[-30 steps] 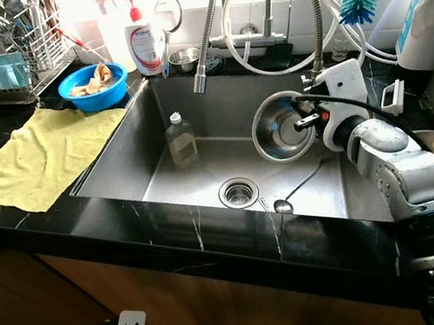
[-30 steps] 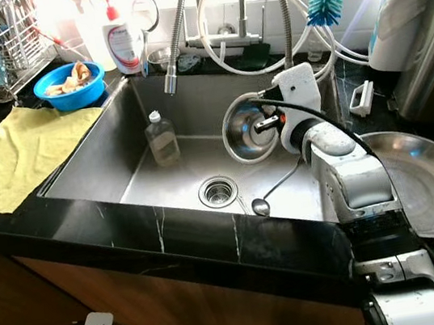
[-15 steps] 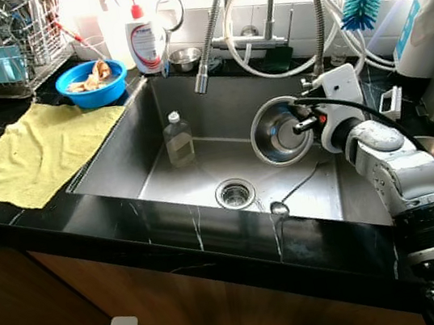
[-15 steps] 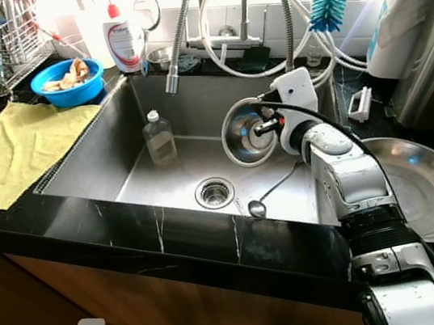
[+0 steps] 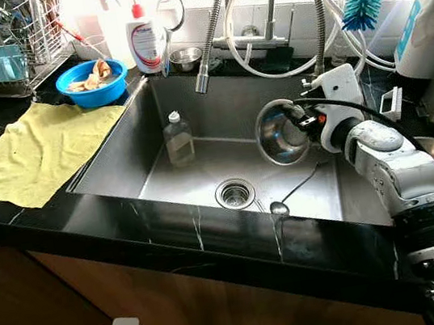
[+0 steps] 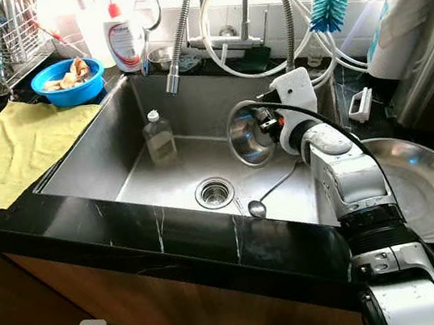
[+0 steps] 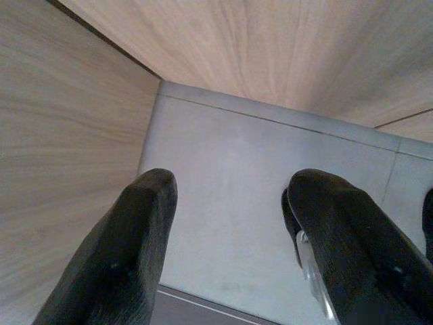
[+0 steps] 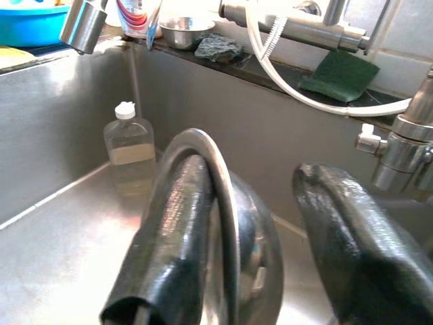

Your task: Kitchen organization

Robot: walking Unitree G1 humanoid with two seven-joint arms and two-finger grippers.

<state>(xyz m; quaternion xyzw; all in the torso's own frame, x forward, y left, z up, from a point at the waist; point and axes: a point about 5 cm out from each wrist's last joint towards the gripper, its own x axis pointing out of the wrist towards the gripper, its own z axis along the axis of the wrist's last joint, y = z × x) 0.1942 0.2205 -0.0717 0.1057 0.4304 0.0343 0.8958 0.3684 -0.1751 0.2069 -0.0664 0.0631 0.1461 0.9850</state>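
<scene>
A steel bowl (image 5: 278, 133) stands on edge over the right side of the sink (image 5: 117, 153). My right gripper (image 5: 298, 120) reaches in from the right with the bowl's rim (image 8: 203, 139) against one finger (image 8: 176, 223). The other finger (image 8: 345, 230) stands clear of the bowl's wall, so the gripper is open. On the sink floor a clear bottle (image 5: 180, 138) stands upright at the left. A spoon (image 5: 283, 207) lies right of the drain (image 5: 235, 193). My left gripper (image 7: 230, 196) hangs open low beside the wooden cabinet.
A yellow cloth (image 5: 36, 153), a blue bowl (image 5: 90, 82) and a dish rack (image 5: 18, 37) are on the left counter. A spray faucet (image 5: 204, 74) hangs over the sink. A big steel plate (image 6: 420, 181) lies on the right counter. A soap dispenser (image 5: 146, 42) stands behind.
The steel bowl has barely turned, and its mouth still faces left toward me. The right gripper stays at its rim.
</scene>
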